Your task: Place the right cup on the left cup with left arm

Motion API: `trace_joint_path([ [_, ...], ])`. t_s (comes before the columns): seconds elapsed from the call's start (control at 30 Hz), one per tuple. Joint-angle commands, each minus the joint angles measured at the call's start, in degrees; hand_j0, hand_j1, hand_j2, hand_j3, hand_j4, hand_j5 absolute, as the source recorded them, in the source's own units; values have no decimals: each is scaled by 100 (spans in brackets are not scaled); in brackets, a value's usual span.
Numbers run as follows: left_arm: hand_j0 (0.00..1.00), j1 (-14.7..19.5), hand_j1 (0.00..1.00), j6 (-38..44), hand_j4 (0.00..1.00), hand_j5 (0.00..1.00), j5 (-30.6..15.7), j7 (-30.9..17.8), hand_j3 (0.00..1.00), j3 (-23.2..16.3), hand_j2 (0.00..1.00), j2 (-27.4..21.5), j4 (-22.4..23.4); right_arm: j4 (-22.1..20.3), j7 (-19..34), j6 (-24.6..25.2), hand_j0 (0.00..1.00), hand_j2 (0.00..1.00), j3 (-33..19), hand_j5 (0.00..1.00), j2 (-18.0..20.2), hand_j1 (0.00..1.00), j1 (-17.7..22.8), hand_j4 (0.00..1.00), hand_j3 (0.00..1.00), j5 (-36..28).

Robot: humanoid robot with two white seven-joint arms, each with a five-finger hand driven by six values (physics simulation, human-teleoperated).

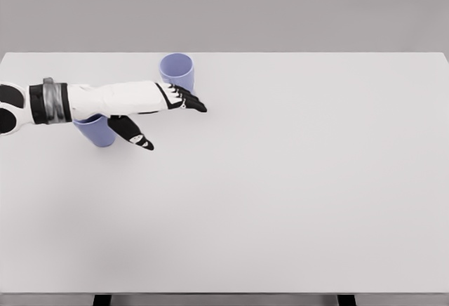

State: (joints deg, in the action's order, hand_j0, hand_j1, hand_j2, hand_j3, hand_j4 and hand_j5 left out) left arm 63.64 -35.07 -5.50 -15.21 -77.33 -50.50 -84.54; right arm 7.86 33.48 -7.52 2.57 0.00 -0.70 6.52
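Cups first: we see two of them, both a soft periwinkle blue, smooth and matte like moulded plastic, each a plain handleless round beaker. We take the right cup as our landmark; it stands upright on the tabletop near the far edge, its open mouth a clean oval facing up. The left cup sits to the left of it and nearer to us, and only its lower body shows, since the forearm crosses over its top; we cannot tell whether the arm touches it.

That tabletop is a broad, flat, pale grey-white slab with no visible grain, set against a plain grey backdrop.

Our left hand comes in from the left of the landmark on a glossy white arm with a grey metallic band and black joint sections near the picture's edge. The forearm lies nearly level, reaching rightward, its wrist passing just in front of the right cup's base. The fingers are black, stretched out and loosely together, pointing past the cup's near right side, while the thumb hangs down and away toward us. We see the fingers relaxed and extended, gripping nothing; whether their backs brush the cup's wall we cannot tell.
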Motion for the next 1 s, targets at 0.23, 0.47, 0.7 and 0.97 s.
trace_joint_path([
  [0.23,100,509,100,7,100,100,31,9,100,-107,100,717,1352,-4,1,-4,100,100,-20,100,0,100,0,100,100,7],
  [0.47,100,712,100,7,100,100,110,27,100,-72,100,936,1449,-4,1,-4,100,100,-2,100,0,100,0,100,100,7],
  [0.7,100,712,100,7,100,100,93,-773,100,147,100,673,755,-4,1,-4,100,100,-11,100,0,100,0,100,100,7],
  [0.97,100,879,100,7,100,100,-188,-852,100,279,100,1112,1888,-4,1,-4,100,100,-11,100,0,100,0,100,100,7],
])
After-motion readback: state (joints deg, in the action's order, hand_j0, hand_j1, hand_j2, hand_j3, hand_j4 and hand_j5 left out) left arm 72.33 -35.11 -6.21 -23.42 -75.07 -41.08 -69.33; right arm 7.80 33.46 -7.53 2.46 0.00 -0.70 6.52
